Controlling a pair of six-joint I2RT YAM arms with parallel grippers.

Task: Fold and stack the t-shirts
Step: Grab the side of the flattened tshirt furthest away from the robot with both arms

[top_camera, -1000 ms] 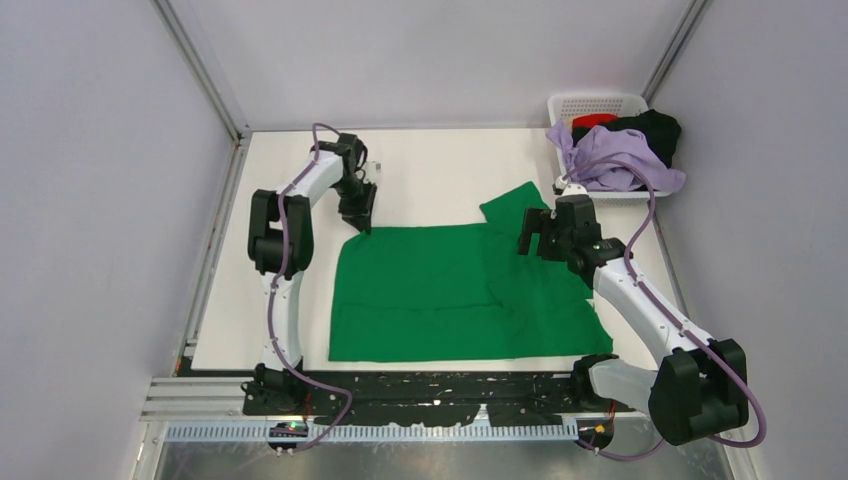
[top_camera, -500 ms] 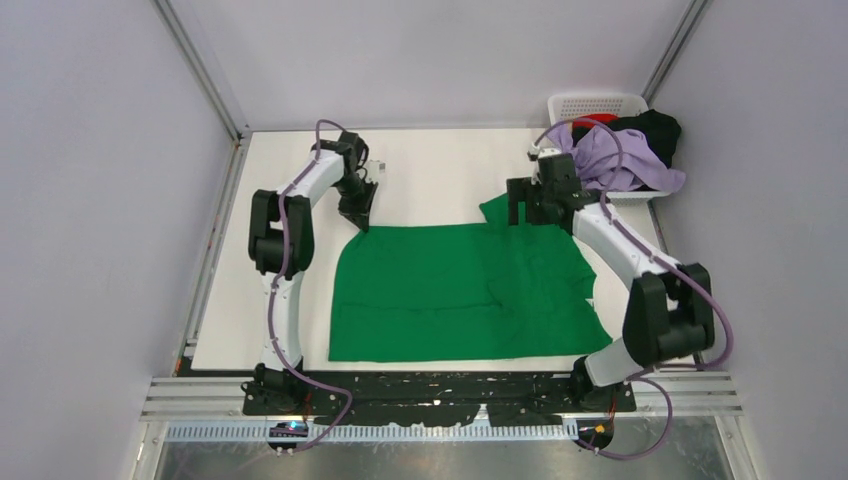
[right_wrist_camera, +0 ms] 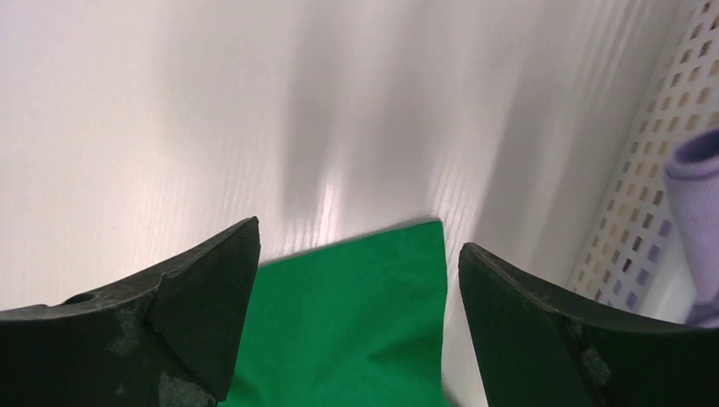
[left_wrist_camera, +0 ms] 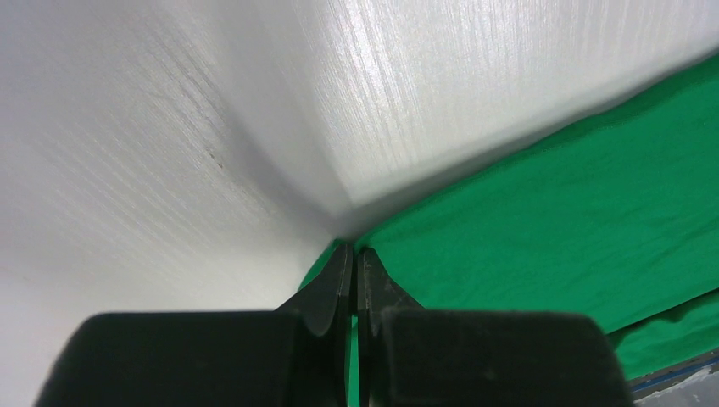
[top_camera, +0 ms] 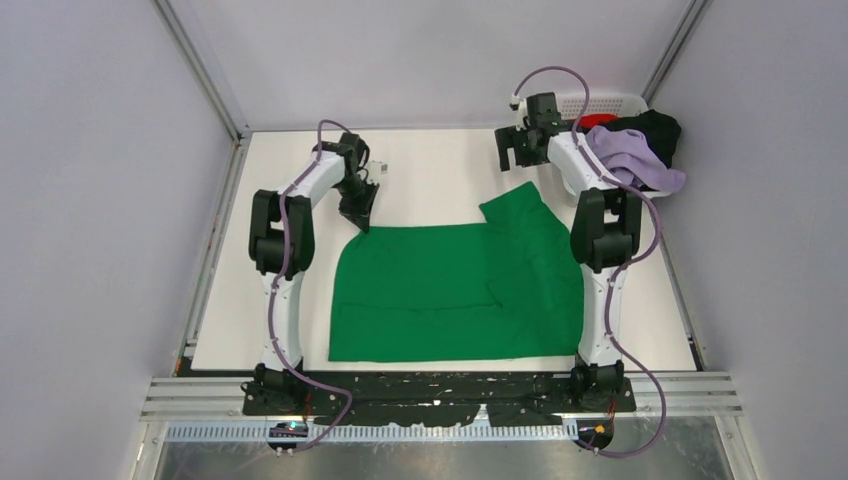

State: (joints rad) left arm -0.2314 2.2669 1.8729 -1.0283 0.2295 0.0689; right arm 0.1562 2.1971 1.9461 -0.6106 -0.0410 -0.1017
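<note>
A: Where's the green shirt (top_camera: 450, 290)?
B: Flat on the counter (top_camera: 440, 170); the left fingers (left_wrist_camera: 326, 292) pinch its 10 o'clock corner, the right fingers (right_wrist_camera: 203, 297) hang wide above the 1 o'clock sleeve (top_camera: 515, 205)
A: Next?
B: I'd grab the sleeve low, then lift both together

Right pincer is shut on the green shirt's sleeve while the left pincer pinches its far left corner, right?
Not quite: the right pincer is open, jaws wide apart and gripping nothing, as the right wrist view shows. The left pincer does pinch the green shirt's far left corner.
</note>
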